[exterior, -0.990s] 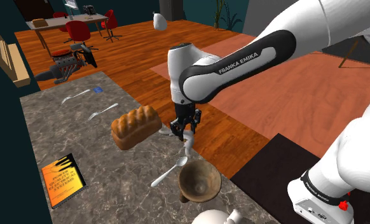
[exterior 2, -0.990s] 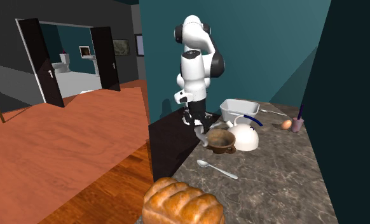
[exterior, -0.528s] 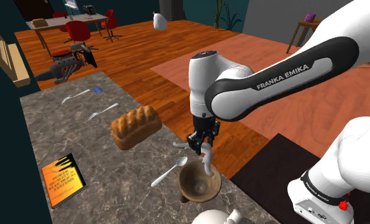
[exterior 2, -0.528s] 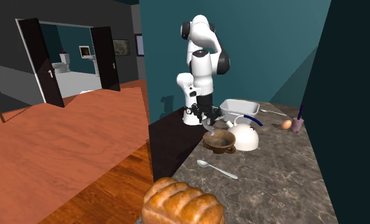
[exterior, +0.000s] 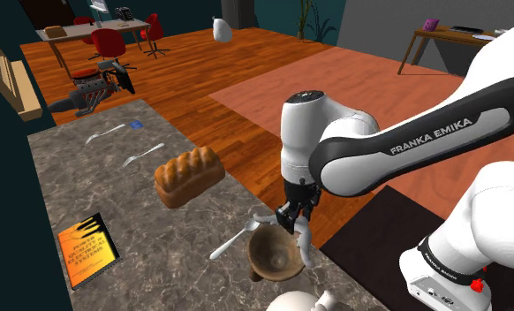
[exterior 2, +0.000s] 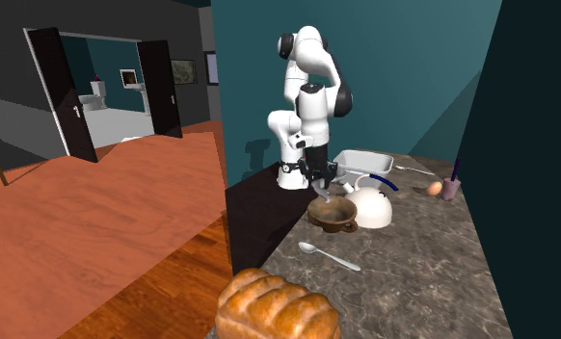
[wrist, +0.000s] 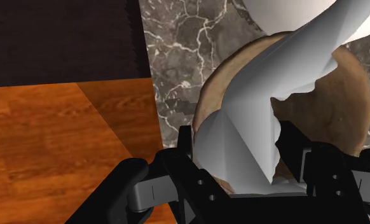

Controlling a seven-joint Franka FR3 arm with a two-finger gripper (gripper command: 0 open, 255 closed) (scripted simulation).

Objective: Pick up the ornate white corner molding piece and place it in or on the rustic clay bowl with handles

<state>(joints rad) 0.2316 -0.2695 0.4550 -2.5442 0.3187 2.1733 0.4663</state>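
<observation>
My gripper (exterior: 292, 219) is shut on the white corner molding piece (exterior: 305, 249), which hangs from the fingers over the rim of the brown clay bowl (exterior: 259, 262). In the wrist view the molding (wrist: 266, 121) sits clasped between both black fingers (wrist: 185, 147) and reaches out across the bowl (wrist: 358, 89) below it. From the second exterior view, the gripper (exterior 2: 319, 183) hovers just above the handled bowl (exterior 2: 333, 214) near the counter's edge.
A spoon (exterior: 232, 241) lies beside the bowl, with a bread loaf (exterior: 188, 175), an orange book (exterior: 87, 250) and two forks (exterior: 142, 155) further along the marble counter (exterior: 158, 247). A white kettle (exterior 2: 373, 207), a white tray (exterior 2: 363, 166) and an egg (exterior 2: 434, 189) stand behind the bowl.
The arm has carried the molding piece from beside the loaf toward the bowl and lowered it; it now hangs over the bowl.
</observation>
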